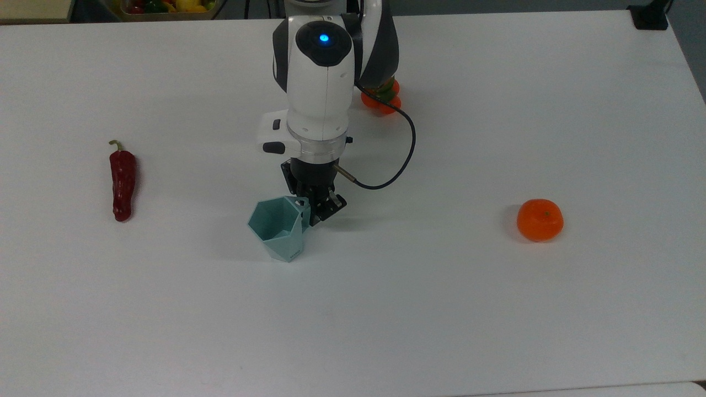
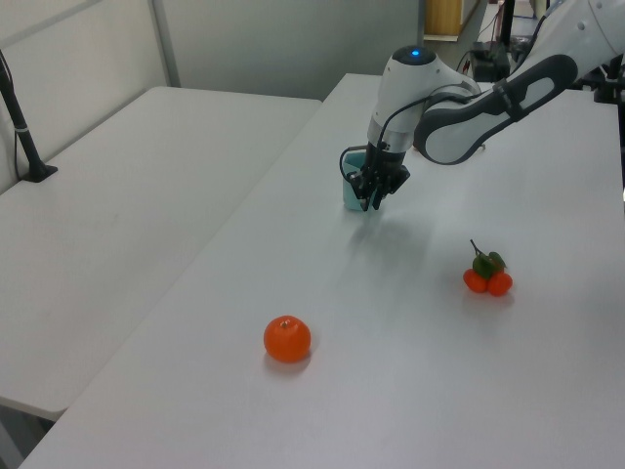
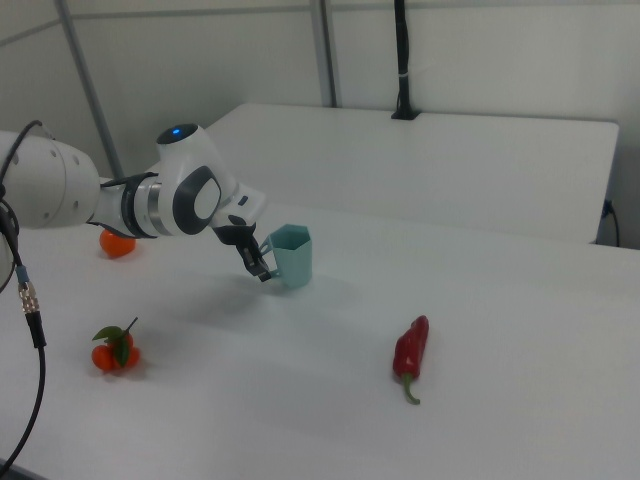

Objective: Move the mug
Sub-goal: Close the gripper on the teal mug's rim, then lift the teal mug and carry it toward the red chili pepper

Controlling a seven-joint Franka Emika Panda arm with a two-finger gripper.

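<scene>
Teal and faceted, the mug [image 1: 276, 227] is sitting near the middle of the white counter [image 1: 496, 309], its hexagonal rim facing up and leaning a little toward the top view's left. The end effector [image 1: 314, 208] is pinching the mug's small loop handle, its fingers pressed close together around it on the side that is the top view's right. In the right view the mug [image 3: 292, 255] is still standing on the counter, with a soft shadow lying under it. In the left view the end effector [image 2: 374, 191] is covering much of the mug [image 2: 352, 188], so just a sliver of teal is showing beside the dark fingers.

A red chili pepper [image 1: 122, 183] is lying well apart from the mug toward the top view's left, its stem pointing to the far edge. An orange fruit [image 1: 539, 219] is resting well apart toward the top view's right. A small cluster of orange-red fruits with green leaves [image 1: 381, 99] is sitting behind the arm, partly hidden by it in the top view and standing clear in the left view [image 2: 487, 275]. A black cable [image 1: 405, 149] is looping out from the wrist.
</scene>
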